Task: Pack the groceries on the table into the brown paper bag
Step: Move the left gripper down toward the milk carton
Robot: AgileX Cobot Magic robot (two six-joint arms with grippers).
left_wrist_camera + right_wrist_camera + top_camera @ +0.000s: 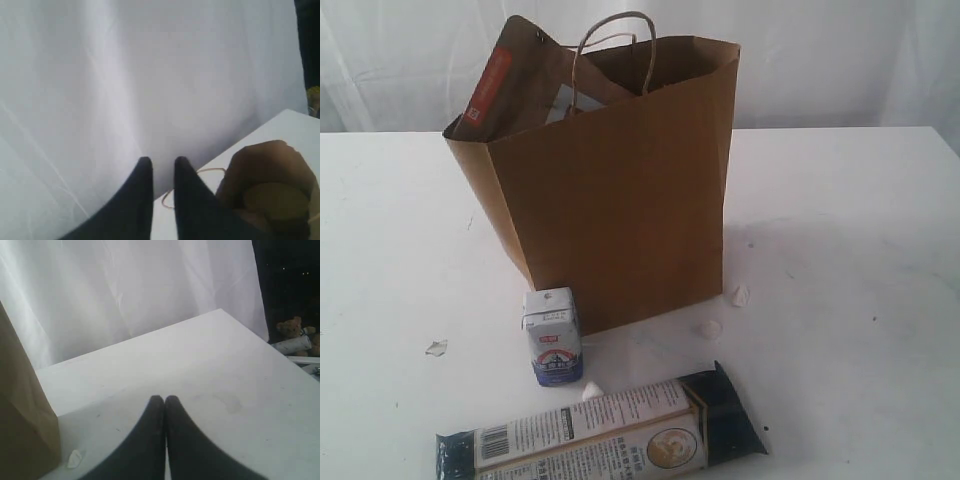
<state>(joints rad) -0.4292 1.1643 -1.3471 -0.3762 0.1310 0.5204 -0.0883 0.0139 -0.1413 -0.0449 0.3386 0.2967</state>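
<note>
The brown paper bag [620,200] stands upright mid-table, and a brown pouch [515,85] with a red label pokes out of its top. In front of it on the table [850,230] stand a small white-blue carton [552,337] and, lying flat, a long blue-white packet [610,435]. Neither gripper shows in the exterior view. My left gripper [163,162] hovers above and beside the bag's mouth [270,170], its jaws a little apart and empty; a blurred yellowish round shape [277,200] lies inside the bag. Well above bare table, my right gripper [164,400] is shut and empty, the bag [20,415] off to one side.
Small white crumpled scraps [740,295] [708,328] [437,347] lie round the bag's foot, one near the right gripper [74,458]. A white curtain [820,50] hangs behind the table. A teddy bear [290,330] and clutter sit beyond the table's far corner.
</note>
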